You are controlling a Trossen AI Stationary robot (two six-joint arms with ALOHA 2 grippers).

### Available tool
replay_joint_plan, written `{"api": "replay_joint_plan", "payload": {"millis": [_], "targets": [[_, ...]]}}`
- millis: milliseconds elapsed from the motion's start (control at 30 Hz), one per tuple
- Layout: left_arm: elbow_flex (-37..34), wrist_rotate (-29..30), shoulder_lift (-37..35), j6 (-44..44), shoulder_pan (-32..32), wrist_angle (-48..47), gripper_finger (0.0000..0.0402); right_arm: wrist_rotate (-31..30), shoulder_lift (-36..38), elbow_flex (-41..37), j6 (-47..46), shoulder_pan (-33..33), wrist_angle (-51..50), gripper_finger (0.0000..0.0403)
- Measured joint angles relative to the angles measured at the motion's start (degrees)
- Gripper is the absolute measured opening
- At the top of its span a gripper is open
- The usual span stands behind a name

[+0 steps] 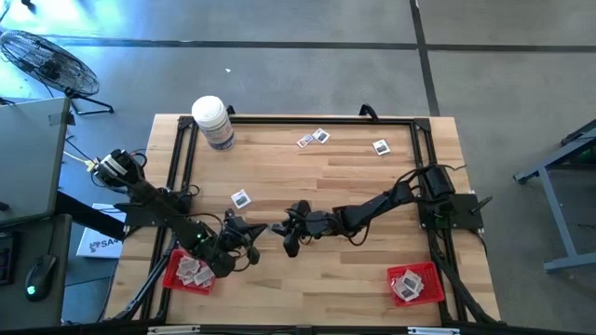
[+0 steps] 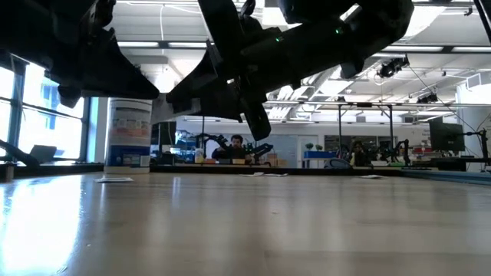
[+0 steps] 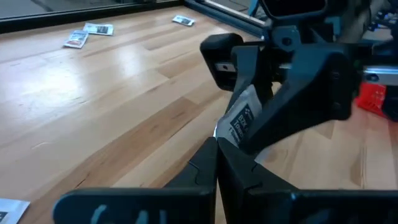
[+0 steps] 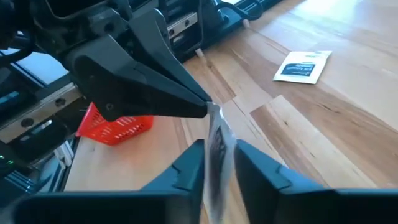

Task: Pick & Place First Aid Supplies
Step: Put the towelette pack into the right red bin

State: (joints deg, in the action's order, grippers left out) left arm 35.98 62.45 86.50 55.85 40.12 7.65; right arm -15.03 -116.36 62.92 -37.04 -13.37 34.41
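- The wooden bench [image 1: 307, 177] takes up the middle of the high view, framed by a black rail.
- The left arm reaches in from about 8 o'clock and the right arm from about 3 o'clock; their tips meet just below the bench's centre, toward 6 o'clock.
- A large white bottle [image 1: 213, 121] stands upright near the 11 o'clock corner.
- A red tray [image 1: 189, 271] at 8 o'clock holds several packets; a second red tray [image 1: 414, 283] at 5 o'clock holds several more.
- The left gripper [image 1: 257, 230] has its fingers [image 3: 205, 168] clenched together on the edge of one packet [image 3: 239, 118], seen in the left wrist view.
- The right gripper [image 1: 288, 233] faces it; its fingers [image 4: 189, 168] stand slightly apart with that same packet [image 4: 217, 146] upright between them, though whether they press on it I cannot tell.
- The packet is thus in the air between the two grippers, clear of the bench.
- Loose packets on the bench: one [image 1: 241, 198] just left of centre, a touching pair [image 1: 314, 139] at 12 o'clock, and one [image 1: 380, 146] toward 1 o'clock.
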Motion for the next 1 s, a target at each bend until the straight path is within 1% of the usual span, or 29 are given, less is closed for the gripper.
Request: {"api": "replay_joint_plan", "payload": {"millis": [133, 167, 267, 367, 467, 567, 667, 733, 800, 867, 1000], "targets": [[0.0, -0.2, 0.0, -0.1, 0.0, 0.0, 0.0, 0.7, 0.0, 0.0, 1.5, 0.0, 0.0, 0.0018], [0.0, -0.3, 0.0, -0.1, 0.0, 0.0, 0.0, 0.9, 0.0, 0.0, 2.1, 0.0, 0.0, 0.001], [0.0, -0.5, -0.3, 1.1, 0.0, -0.1, 0.0004, 1.1, 0.0, 0.0, 2.5, 0.0, 0.0, 0.0013], [0.0, -1.7, -2.3, 1.4, 0.0, 0.0, 0.0018, 1.1, 0.0, 0.0, 2.6, -0.1, -0.5, 0.0015], [0.0, -3.6, -4.0, 1.4, 0.0, 0.0, 0.0048, 1.1, 0.0, 0.0, 3.0, -0.1, -1.7, 0.0005], [0.0, -5.3, -4.6, 1.4, 0.0, -0.1, 0.0091, 1.3, 0.0, 0.0, 3.9, -0.2, -1.7, 0.0008], [0.0, -7.4, -4.7, 0.8, 0.0, -0.3, 0.013, 2.4, 0.0, 0.0, 3.8, -0.5, -2.2, 0.0007], [0.0, -8.2, -5.0, -0.5, 0.0, -0.3, 0.015, 4.2, 0.1, 0.0, 3.6, -0.9, -2.9, 0.0004], [0.0, -9.3, -5.4, -1.3, 0.0, -0.5, 0.0161, 6.1, 1.2, 0.0, 2.9, -1.8, -5.9, 0.0004], [0.0, -10.0, -5.9, -1.6, 0.0, -1.3, 0.0166, 7.4, 3.8, 0.0, 2.0, -3.1, -11.4, 0.0004], [0.0, -10.5, -6.1, -1.6, 0.0, -2.5, 0.0168, 10.9, 11.8, 0.0, 0.1, -7.0, -29.1, 0.0003]]}}
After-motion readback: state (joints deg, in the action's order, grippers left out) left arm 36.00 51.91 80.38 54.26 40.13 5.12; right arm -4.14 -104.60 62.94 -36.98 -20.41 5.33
